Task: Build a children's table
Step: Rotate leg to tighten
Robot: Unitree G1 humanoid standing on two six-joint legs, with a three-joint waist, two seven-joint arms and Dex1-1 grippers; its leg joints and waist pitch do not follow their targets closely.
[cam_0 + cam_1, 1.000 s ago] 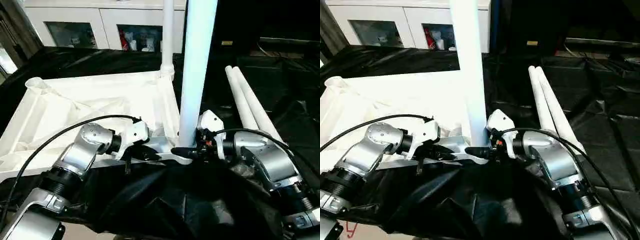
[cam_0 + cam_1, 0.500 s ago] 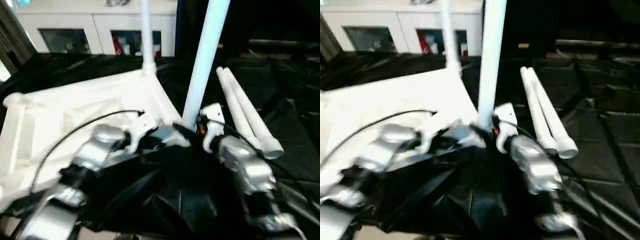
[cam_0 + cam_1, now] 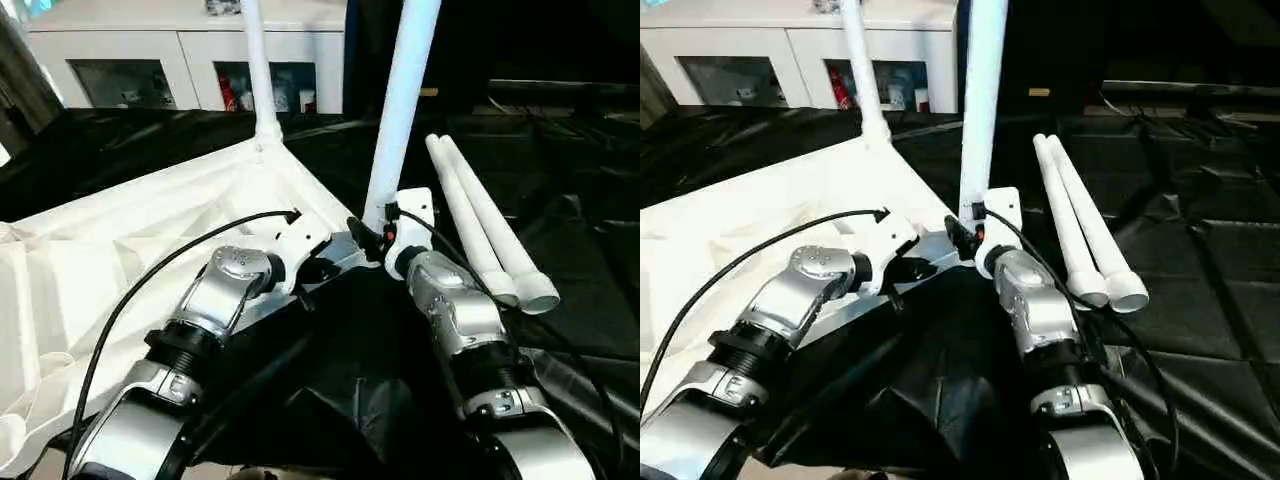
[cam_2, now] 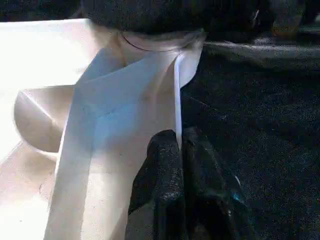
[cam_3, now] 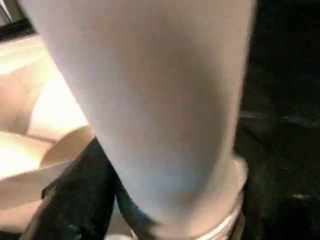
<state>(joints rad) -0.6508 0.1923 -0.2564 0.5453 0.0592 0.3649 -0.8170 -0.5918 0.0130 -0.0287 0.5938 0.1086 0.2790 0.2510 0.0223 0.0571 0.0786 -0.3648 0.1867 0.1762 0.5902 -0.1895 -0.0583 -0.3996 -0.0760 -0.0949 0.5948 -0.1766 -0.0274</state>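
Black crinkled sheeting point(image 3: 560, 180) underfoot; white glass-door cabinet point(image 3: 150, 60) behind. White plastic ribbed tabletop point(image 3: 120, 240) lying upside down, two white tapered tube legs point(image 3: 405, 110) standing in corner sockets, two spare white tube legs point(image 3: 490, 235) just beside. Left gripper point(image 4: 177, 165) pinched shut on tabletop rim. Right gripper point(image 3: 368, 238) wrapped round near leg's base, grip unclear. Risk: part-seated leg tipping or popping out if tabletop twists.

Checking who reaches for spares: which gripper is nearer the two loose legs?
Right. The right gripper is beside the loose legs; the left gripper sits farther, at the tabletop's rim.
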